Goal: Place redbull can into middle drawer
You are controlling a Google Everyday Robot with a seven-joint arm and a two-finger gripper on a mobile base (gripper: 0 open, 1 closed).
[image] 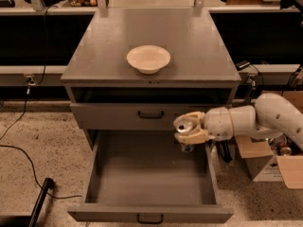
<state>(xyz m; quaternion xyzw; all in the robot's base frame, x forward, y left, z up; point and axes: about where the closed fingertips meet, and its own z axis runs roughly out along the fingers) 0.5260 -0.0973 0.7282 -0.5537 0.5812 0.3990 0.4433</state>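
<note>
Camera view: we log the gripper (190,132) above the right rear of the open middle drawer (142,178), jaws clamped on the redbull can (184,126) (upright, silver top showing). A cream bowl (148,58) sits on the tabletop (194,41).

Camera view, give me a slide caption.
Tool holds the redbull can over the open middle drawer, near its right rear corner.

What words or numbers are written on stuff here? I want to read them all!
None can be read anywhere.
can, held by the gripper over the open drawer: label too blurred to read.
box on the right: no readable print.
bowl: plain, no text.
</note>
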